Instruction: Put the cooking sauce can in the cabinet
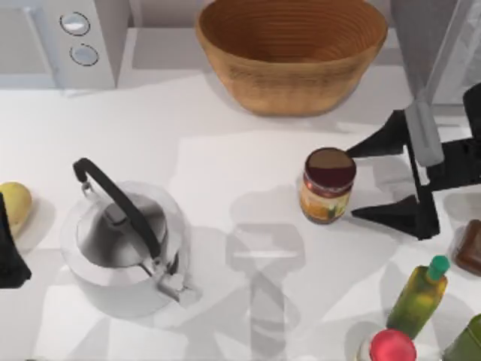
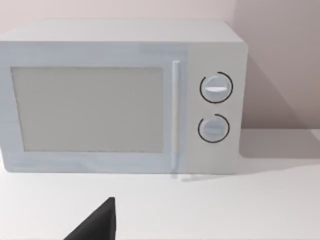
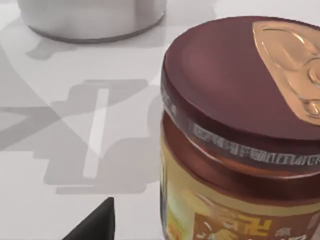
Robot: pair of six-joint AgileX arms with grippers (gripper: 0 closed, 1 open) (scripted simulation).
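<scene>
Left arm sat parked at the table's left edge, dark body just showing by a yellow fruit [image 1: 13,204]; couldn't tell whether its fingers were apart or together. Its wrist view faced the microwave [image 2: 120,97] square on, door shut, two dials stacked on the panel, one dark fingertip [image 2: 97,224] poking in low. From above, the microwave [image 1: 64,41] stood at the back-left corner.

Kettle [image 1: 124,244] stood left of centre on the table [image 1: 240,150], black handle arched over the lid, spout toward the front.

Basket [image 1: 291,51] stood at the back, centre-right, upright.

Can [image 1: 328,185] stood upright right of centre, in front of the basket and well apart from the kettle. Maroon lid on, orange-yellow label facing front. Right wrist view had the can [image 3: 240,135] close up, gold pull tab on the lid, kettle base behind it.

Right gripper [image 1: 363,180] was open, jaws spread wide, just right of the can. One fingertip was near the lid's back-right edge, the other near its front-right side; contact not clear.

Front-right corner held a green-capped bottle [image 1: 419,295], a red-topped container [image 1: 391,346] and a brown object [image 1: 471,247] at the edge.
</scene>
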